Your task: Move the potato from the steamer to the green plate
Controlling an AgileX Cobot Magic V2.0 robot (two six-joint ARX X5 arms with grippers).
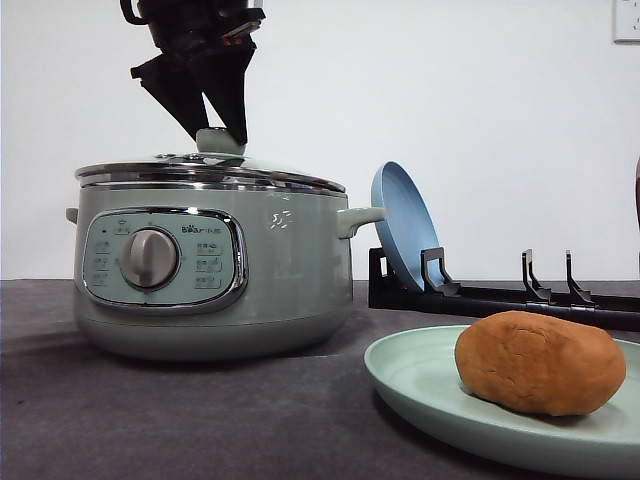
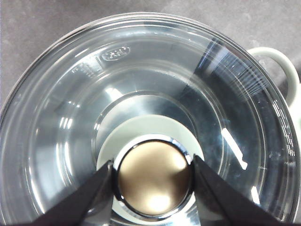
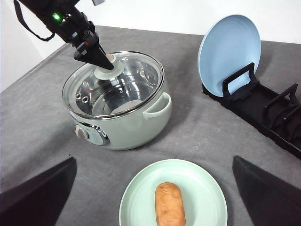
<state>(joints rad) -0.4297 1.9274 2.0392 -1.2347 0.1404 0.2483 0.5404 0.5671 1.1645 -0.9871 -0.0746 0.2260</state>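
Observation:
The orange-brown potato (image 1: pixel 540 362) lies on the pale green plate (image 1: pixel 420 385) at the front right, clear of the pot. The sage-green steamer (image 1: pixel 280 260) stands at the left with its glass lid (image 1: pixel 270 175) seated on it. My left gripper (image 1: pixel 222 135) reaches down from above and is shut on the lid's knob (image 2: pixel 153 181), one finger (image 2: pixel 94 197) pressed to each side. My right gripper (image 3: pixel 154 159) hovers high over the plate, wide open and holding nothing, with the potato (image 3: pixel 170 205) below it.
A blue plate (image 1: pixel 400 225) stands on edge in a black dish rack (image 1: pixel 520 300) behind the green plate, right of the steamer's side handle (image 1: pixel 360 218). Grey cloth (image 1: pixel 150 420) covers the table, with bare room in front of the steamer.

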